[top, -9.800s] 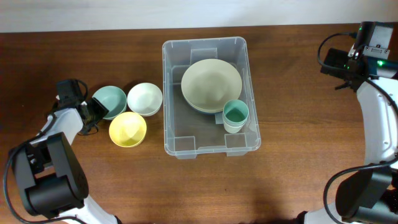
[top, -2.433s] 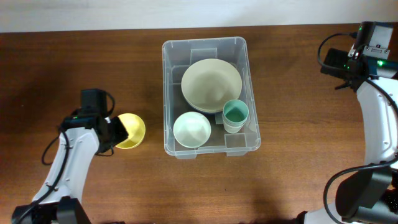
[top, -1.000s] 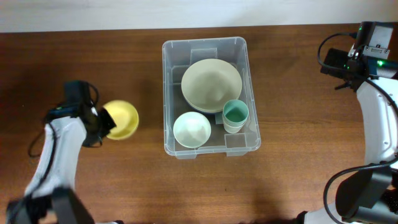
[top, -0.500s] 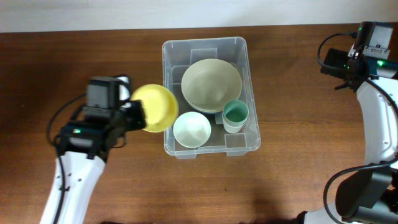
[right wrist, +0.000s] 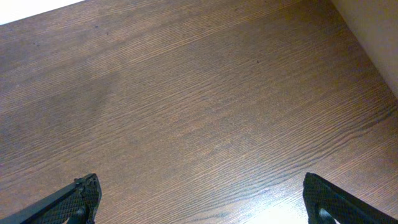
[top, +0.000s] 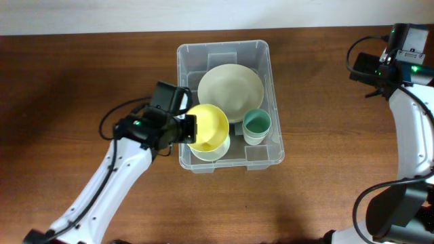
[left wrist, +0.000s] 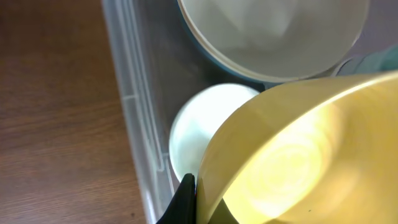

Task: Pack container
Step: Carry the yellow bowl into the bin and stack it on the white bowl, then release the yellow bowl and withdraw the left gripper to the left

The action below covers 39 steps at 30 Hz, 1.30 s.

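Observation:
The container (top: 224, 45), a clear plastic bin, stands mid-table. Inside it are a large beige bowl (top: 230, 91), a teal cup (top: 257, 125) and a pale bowl (top: 211, 153). My left gripper (top: 190, 129) is shut on the rim of a yellow bowl (top: 209, 126), holding it tilted over the bin's left wall, just above the pale bowl. In the left wrist view the yellow bowl (left wrist: 298, 162) fills the lower right, pinched at my left gripper (left wrist: 194, 194), with the pale bowl (left wrist: 199, 121) partly hidden beneath and the container wall (left wrist: 134, 106) to the left. My right gripper (right wrist: 202, 199) is open over bare wood.
The brown wooden table (top: 81, 68) surrounds the bin. The white wall strip (top: 135, 17) runs along the far edge. The right arm (top: 410, 129) stands along the right edge, far from the bin.
My left gripper has carried the yellow bowl rightward from the table left of the bin to a spot over the bin, above the pale bowl. The right arm has not moved.

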### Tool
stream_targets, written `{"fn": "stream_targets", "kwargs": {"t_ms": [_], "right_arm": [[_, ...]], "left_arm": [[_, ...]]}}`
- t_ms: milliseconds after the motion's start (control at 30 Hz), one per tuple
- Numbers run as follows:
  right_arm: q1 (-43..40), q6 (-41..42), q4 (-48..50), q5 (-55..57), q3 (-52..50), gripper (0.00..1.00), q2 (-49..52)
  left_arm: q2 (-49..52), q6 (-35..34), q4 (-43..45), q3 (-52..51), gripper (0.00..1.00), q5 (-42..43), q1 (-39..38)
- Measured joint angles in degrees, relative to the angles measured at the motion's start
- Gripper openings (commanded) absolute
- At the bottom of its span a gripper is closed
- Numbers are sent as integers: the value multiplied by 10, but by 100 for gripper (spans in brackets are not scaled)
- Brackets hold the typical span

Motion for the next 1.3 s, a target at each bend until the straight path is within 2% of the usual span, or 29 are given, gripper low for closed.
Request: {"fn": "stream_targets", "kwargs": {"t_ms": [33,133,167,500,567,733,833,867,900,1067,1300], "right_arm": [[0,0,0,0,0,99,0],[0,0,0,0,0,99,0],[0,0,0,0,0,99,0],[0,0,0,0,0,99,0],[0,0,0,0,0,99,0],[0,0,0,0,0,99,0],[0,0,0,0,0,99,0],[0,0,0,0,0,99,0],[0,0,0,0,0,99,0],[0,0,0,0,0,99,0],[0,0,0,0,0,99,0]], "left_arm": [[2,0,0,0,5,0,-3],[3,4,7,0,40,0,-12],[3,4,9,0,47,0,-14],[2,4,-5,23,54,-28,6],[-5,4,-4,38,64,-48,24],[-62,-14,-4,51,70,-94,117],[-89,-24,-4,52,87,-110,178],[-95,-26,-4,53,97,-113,194],[-98,-27,-4,54,99,-116,211],[-99,-32,-16,55,100,-121,261],[-99,-32,-24,55,99,-123,269]]}}
